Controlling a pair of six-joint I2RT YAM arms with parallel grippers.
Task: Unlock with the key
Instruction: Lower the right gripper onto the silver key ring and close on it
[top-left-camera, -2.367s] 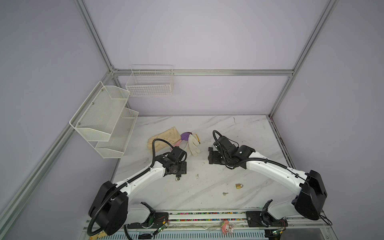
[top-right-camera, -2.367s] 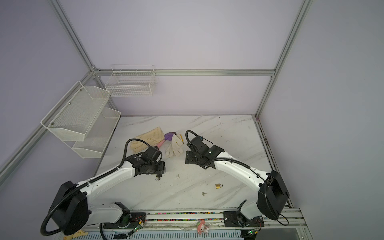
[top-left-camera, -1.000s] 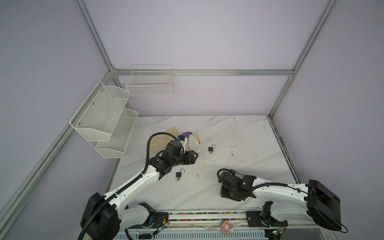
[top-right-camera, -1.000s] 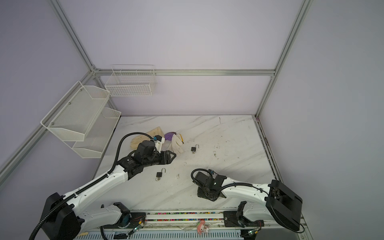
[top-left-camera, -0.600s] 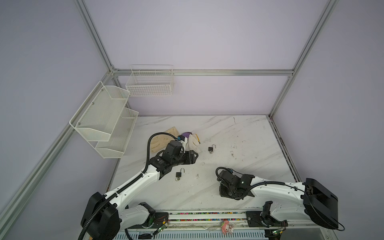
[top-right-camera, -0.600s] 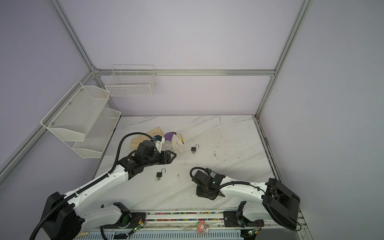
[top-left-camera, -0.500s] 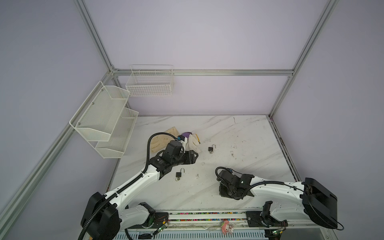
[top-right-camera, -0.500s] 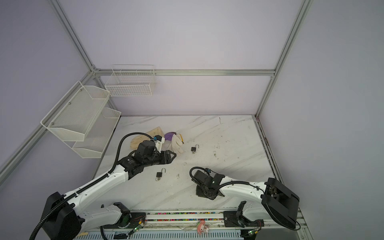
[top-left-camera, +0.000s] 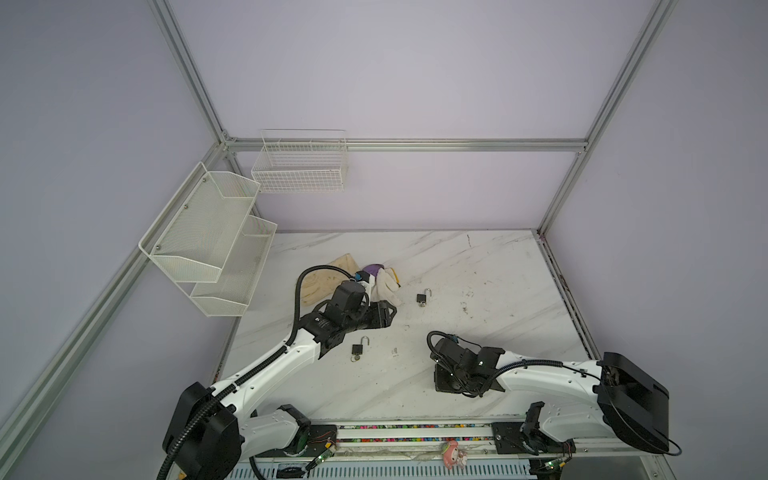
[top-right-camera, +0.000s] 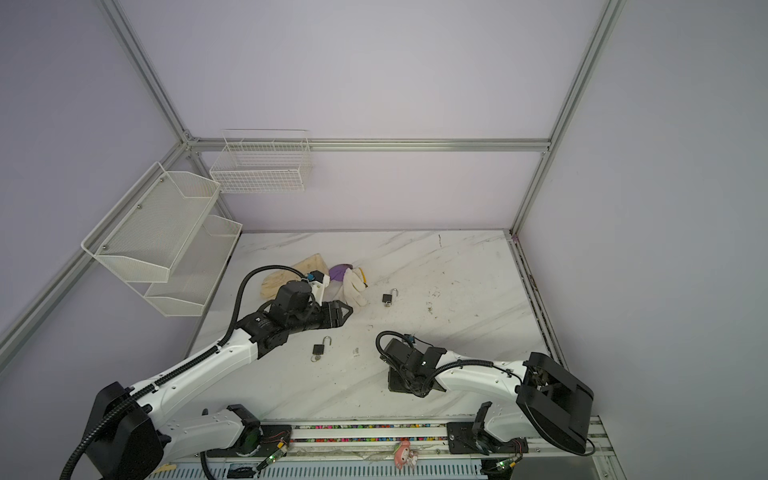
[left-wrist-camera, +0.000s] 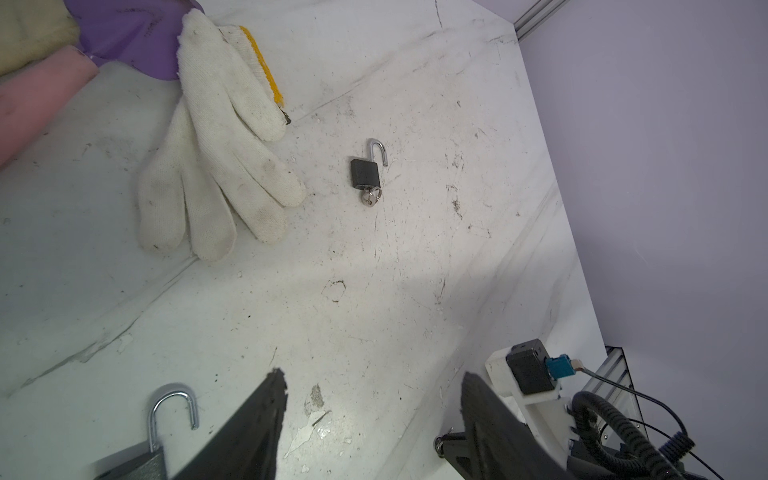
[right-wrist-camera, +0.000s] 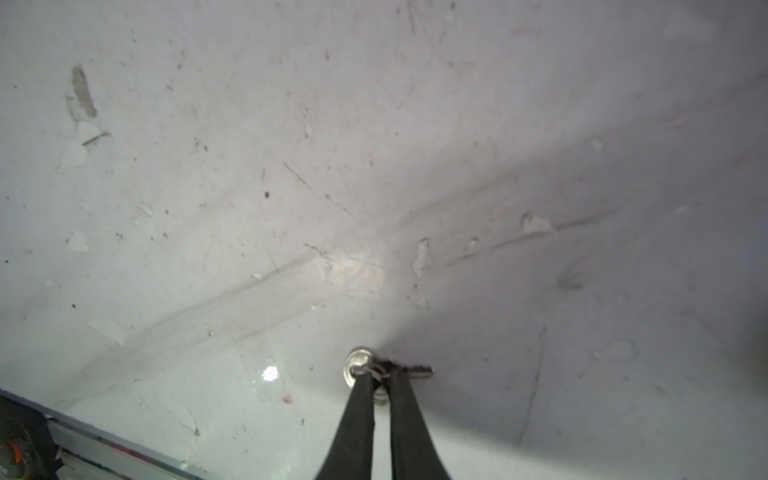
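Observation:
In the right wrist view a small silver key (right-wrist-camera: 417, 370) on a ring (right-wrist-camera: 358, 365) lies on the white marble table. My right gripper (right-wrist-camera: 379, 374) is shut on its head, low near the table's front edge (top-left-camera: 446, 380) (top-right-camera: 400, 382). The gripper hides the key in both top views. Two black padlocks lie with shackles open and keys in them: one (top-left-camera: 422, 298) (top-right-camera: 388, 297) (left-wrist-camera: 365, 172) mid-table, the other (top-left-camera: 357, 348) (top-right-camera: 318, 348) (left-wrist-camera: 153, 436) beside my left arm. My left gripper (top-left-camera: 386, 316) (top-right-camera: 345, 311) (left-wrist-camera: 374, 378) hovers open and empty between them.
A white work glove (top-left-camera: 384, 284) (left-wrist-camera: 216, 166), a purple glove (left-wrist-camera: 133, 37) and a beige cloth (top-left-camera: 320, 278) lie behind the left gripper. White mesh shelves (top-left-camera: 216, 241) and a wire basket (top-left-camera: 299, 170) hang on the left and back walls.
Over the last second my right gripper's jaws have closed onto the key, the arm shifting only slightly. The left arm has stayed still. Earlier, both grippers were at mid-table.

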